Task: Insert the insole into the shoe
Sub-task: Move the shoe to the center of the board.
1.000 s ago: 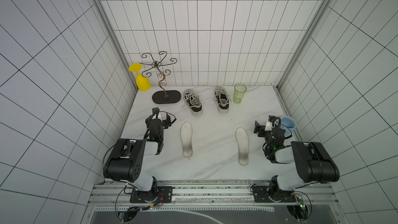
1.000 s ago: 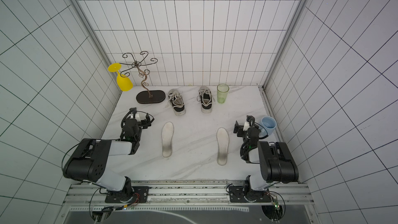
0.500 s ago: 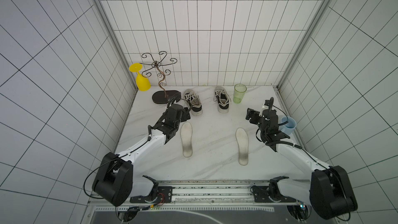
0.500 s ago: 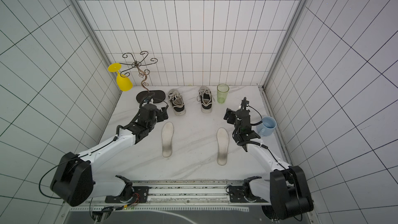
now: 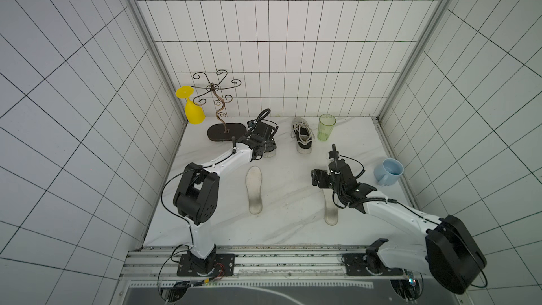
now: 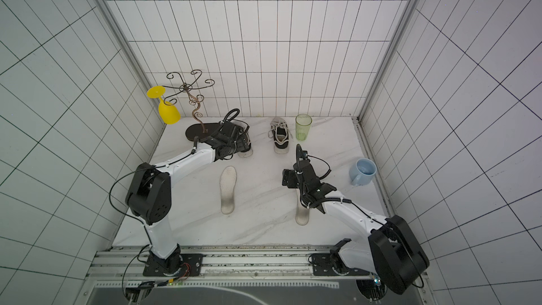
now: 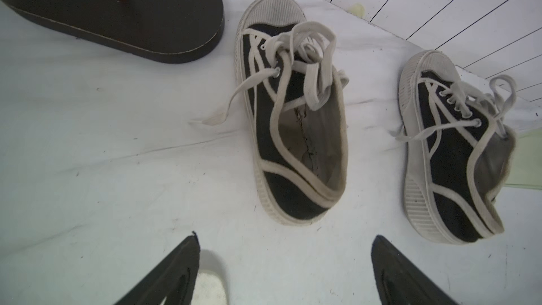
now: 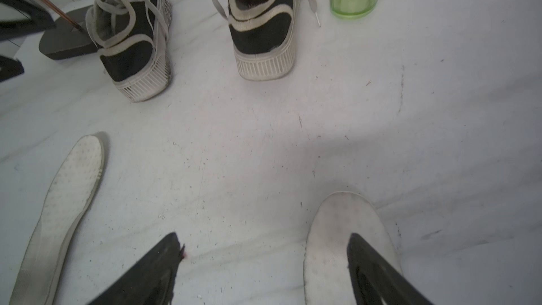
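White tabletop (image 5: 293, 230), both top views: left shoe (image 5: 268, 154) and right shoe (image 5: 302, 136) at the back, left insole (image 5: 254, 190) and right insole (image 5: 330, 211) nearer the arm bases.
Left gripper (image 5: 269, 144), both top views: hangs above the left shoe, hiding all but its heel (jaws hard to read from up here).
Left insole, both top views: flat on the table, behind the left jaws and apart from them.
Right gripper (image 5: 315, 178), both top views: over the toe end of the right insole; the right shoe sits well ahead of the jaws, a green glass (image 5: 325, 127) just beside it.
Left wrist view: jaws spread wide with nothing between them; the left shoe lies ahead of the gap, opening upward; a stand base (image 7: 117, 10) sits beside its toe.
Right wrist view: jaws released, gripping nothing; one finger (image 8: 372, 271) overlaps the right insole's toe (contact cannot be told), the other is over bare table; both shoes stand heel-first ahead of the gap.
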Motion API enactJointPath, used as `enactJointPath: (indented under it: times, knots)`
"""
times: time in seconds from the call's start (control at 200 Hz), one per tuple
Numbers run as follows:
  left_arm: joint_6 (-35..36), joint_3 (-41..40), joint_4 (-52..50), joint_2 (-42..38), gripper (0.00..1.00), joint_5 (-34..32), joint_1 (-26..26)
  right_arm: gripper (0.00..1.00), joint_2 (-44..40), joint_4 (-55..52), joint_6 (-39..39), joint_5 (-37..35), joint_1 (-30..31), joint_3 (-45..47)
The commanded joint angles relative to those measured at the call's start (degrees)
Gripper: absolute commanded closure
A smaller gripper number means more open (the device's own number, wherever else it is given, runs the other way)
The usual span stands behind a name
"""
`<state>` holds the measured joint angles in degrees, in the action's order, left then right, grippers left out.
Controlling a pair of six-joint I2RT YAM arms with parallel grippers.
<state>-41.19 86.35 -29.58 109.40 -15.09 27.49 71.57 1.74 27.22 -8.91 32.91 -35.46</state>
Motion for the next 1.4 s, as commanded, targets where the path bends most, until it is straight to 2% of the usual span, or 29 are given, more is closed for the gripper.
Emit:
enactJointPath:
  times: [0.0, 0.185, 0.355, 0.45, 0.56, 0.625, 0.805, 0.885, 1.089, 1.199, 1.299, 1.399]
  knots:
    - [-1.9, 7.0, -7.4, 5.6, 0.13, -1.4, -0.8, 0.11, 0.5, -1.2, 1.3, 0.0, 1.3, -6.1]
    - [-4.8, 7.3, -6.7, 10.0, 0.25, 0.4, -3.0, 0.11, 0.9, -1.6, 0.8, -0.4, 1.5, -7.1]
    - [-2.8, 7.5, -2.9, 13.2, 0.38, 4.2, -4.4, 0.11, 2.2, -2.8, -0.4, -0.6, 1.5, -8.4]
    - [-1.6, 7.7, -2.9, 13.4, 0.55, 4.5, -4.9, 0.11, 2.8, -2.9, -0.6, 0.4, 1.5, -9.0]
    - [-0.3, 5.9, -2.3, 11.4, 0.81, 6.6, -5.0, 0.11, 3.3, -3.0, -0.4, 1.2, 1.5, -9.7]
    - [-0.9, 3.3, -2.1, 9.3, 0.89, 8.9, -4.9, 0.11, 3.3, -3.4, -0.4, 1.7, 1.5, -10.0]
    - [-5.3, -7.0, -0.7, 0.4, 0.92, 10.8, -1.0, 0.11, 2.4, -4.9, -0.4, 1.9, 1.5, -9.6]
    - [-9.6, -12.1, 1.1, -3.2, 0.95, 12.6, 1.4, 0.11, 2.6, -5.1, -0.4, 2.0, 1.5, -9.2]
    - [-19.8, -19.8, 1.5, -10.8, 0.94, 11.6, 10.0, 0.11, 5.2, -7.3, 0.9, 2.7, 1.5, -11.9]
    - [-22.5, -20.5, 0.8, -12.2, 0.80, 11.5, 14.5, 0.11, 6.7, -8.5, 1.7, 4.3, 1.4, -14.8]
    - [-21.8, -21.2, 1.6, -12.6, 0.66, 12.2, 16.0, 0.14, 8.0, -8.9, 2.4, 5.7, 1.5, -16.8]
    - [-19.1, -20.9, 1.3, -12.6, 0.61, 14.8, 16.0, 0.20, 9.6, -9.4, 2.9, 8.2, 1.5, -18.2]
